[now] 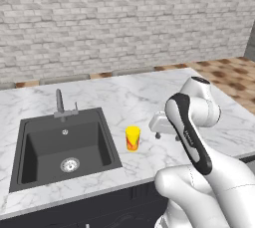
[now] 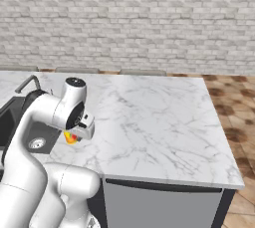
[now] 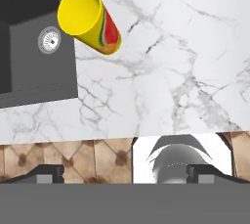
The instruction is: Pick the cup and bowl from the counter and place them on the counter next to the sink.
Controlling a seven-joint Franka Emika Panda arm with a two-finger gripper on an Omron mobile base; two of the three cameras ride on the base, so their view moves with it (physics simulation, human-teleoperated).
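One counter (image 1: pixel 124 97), white marble. One sink (image 1: pixel 62 147) with one drain (image 1: pixel 69 164) and what looks like one faucet (image 1: pixel 61 103). One cup (image 1: pixel 132 138) stands upright just beside the sink's right edge. Gripper (image 3: pixel 125 173) hovers above the counter, jaws wide, holding nothing.

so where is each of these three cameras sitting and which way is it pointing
Left base view: behind the arm to its left, looking forward and down at the sink, the cup and the counter; the white arm rises at lower right.
Right base view: behind to the right, over the same counter; the arm rises at lower left and hides most of the cup.
Hand view: on the hand, looking down at the cup beside the sink, with the open gripper at the bottom.
All three share cup, sink and counter.
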